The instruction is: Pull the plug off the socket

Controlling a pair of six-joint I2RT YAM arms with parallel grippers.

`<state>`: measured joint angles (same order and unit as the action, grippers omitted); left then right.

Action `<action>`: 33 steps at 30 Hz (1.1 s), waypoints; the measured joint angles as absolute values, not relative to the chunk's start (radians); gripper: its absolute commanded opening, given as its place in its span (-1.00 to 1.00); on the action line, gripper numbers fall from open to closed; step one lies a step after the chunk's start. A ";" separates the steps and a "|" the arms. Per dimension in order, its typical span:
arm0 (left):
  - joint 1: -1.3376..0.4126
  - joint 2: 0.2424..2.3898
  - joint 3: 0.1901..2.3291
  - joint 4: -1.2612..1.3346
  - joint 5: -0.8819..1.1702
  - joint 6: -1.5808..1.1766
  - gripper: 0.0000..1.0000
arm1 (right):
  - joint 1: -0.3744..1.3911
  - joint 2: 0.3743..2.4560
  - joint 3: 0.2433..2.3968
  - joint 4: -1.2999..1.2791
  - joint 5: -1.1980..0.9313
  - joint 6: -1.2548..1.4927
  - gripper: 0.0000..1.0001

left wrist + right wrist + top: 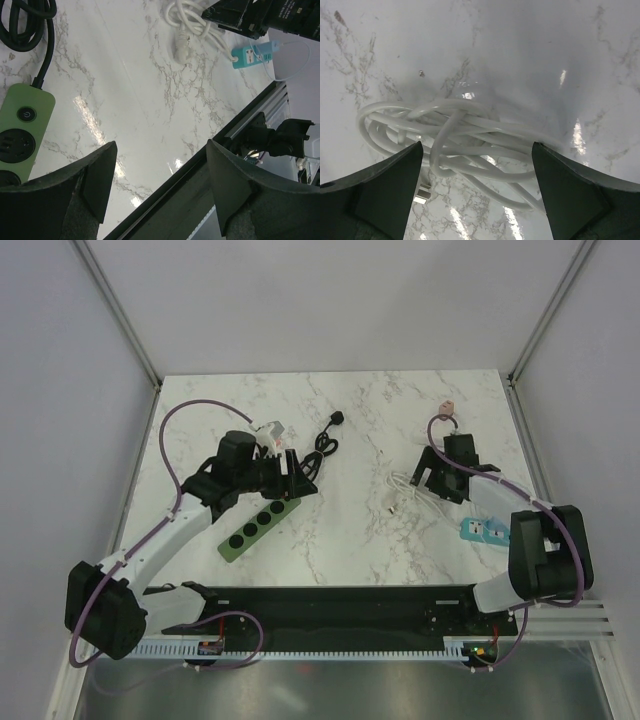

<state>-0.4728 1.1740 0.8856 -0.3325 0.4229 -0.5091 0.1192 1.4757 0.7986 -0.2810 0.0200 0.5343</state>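
Overhead, left gripper point(299, 480) released at green socket strip's point(258, 527) 1 o'clock end, right gripper point(425, 478) released over white cable point(404, 487), teal strip point(485, 531) at its 4 o'clock by table point(350, 570) front edge, left wrist shows white plug point(181, 47) lying loose, open tabletop between arms, right wrist cable coil and plug's metal pins.

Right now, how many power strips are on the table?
2. A green power strip lies on the left, with its black cord coiled behind it. A blue power strip lies on the right, near the white cord. I see no others.
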 measured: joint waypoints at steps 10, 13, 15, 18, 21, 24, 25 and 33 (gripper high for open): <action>-0.479 1.175 0.886 -0.328 0.424 -0.509 0.57 | 0.279 1.490 0.755 -0.171 -0.066 0.558 0.89; -0.479 1.184 0.887 -0.324 0.423 -0.509 0.57 | 0.405 1.493 0.752 -0.140 -0.077 0.611 0.88; -0.479 1.190 0.888 -0.324 0.422 -0.509 0.57 | 0.491 1.502 0.751 -0.110 -0.086 0.657 0.87; -0.479 1.191 0.888 -0.324 0.420 -0.509 0.57 | 0.585 1.515 0.751 -0.072 -0.095 0.720 0.87; -0.479 1.191 0.891 -0.324 0.417 -0.509 0.57 | 0.670 1.537 0.765 -0.051 -0.093 0.773 0.89; -0.479 1.191 0.895 -0.324 0.405 -0.509 0.57 | 0.730 1.569 0.791 -0.028 -0.096 0.814 0.89; -0.479 1.190 0.896 -0.324 0.399 -0.509 0.56 | 0.746 1.579 0.800 -0.020 -0.099 0.825 0.90; -0.479 1.162 0.899 -0.324 0.353 -0.510 0.54 | 0.770 1.572 0.891 -0.124 -0.076 0.797 0.96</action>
<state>-0.4793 1.1618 0.8986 -0.3237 0.3534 -0.5102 0.7700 1.5723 0.8906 -0.1242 -0.0761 0.7971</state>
